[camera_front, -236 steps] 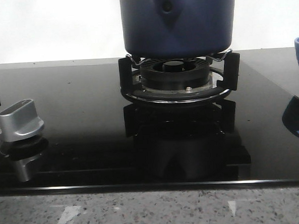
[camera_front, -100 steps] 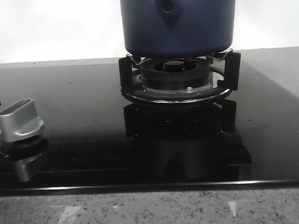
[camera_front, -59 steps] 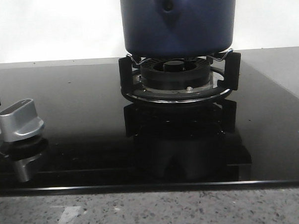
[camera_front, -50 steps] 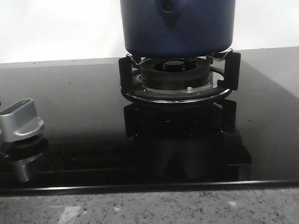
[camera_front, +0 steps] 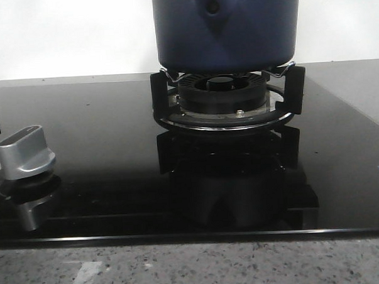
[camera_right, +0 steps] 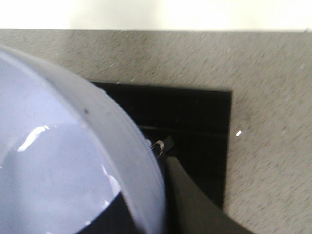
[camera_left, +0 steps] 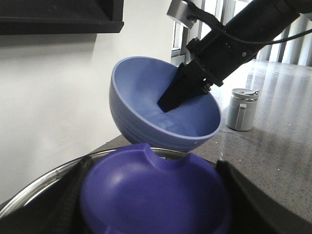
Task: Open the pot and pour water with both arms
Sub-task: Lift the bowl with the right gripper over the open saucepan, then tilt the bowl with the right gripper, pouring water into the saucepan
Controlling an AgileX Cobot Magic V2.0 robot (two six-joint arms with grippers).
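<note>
The dark-blue pot (camera_front: 225,27) stands on the burner stand (camera_front: 226,115); its top is cut off by the front view's edge. Neither gripper shows in the front view. In the left wrist view my left gripper (camera_left: 156,217) is shut on a blue-purple lid knob (camera_left: 146,185), with the lid's steel rim (camera_left: 44,183) behind it. My right gripper (camera_left: 187,90) is shut on the rim of a light-blue bowl (camera_left: 146,92) and holds it tilted in the air just beyond the lid. In the right wrist view the bowl (camera_right: 53,156) fills the left part of the frame, clamped in that gripper (camera_right: 151,214).
A silver stove knob (camera_front: 25,152) sits at the front left of the black glass hob (camera_front: 100,121). A grey speckled counter (camera_right: 268,146) surrounds the hob. A small grey-white jar (camera_left: 241,109) stands on the counter beyond the bowl.
The blue bowl and its reflection, seen at the right edge of the front view 2.4 s ago, have left that view. The pot has not moved.
</note>
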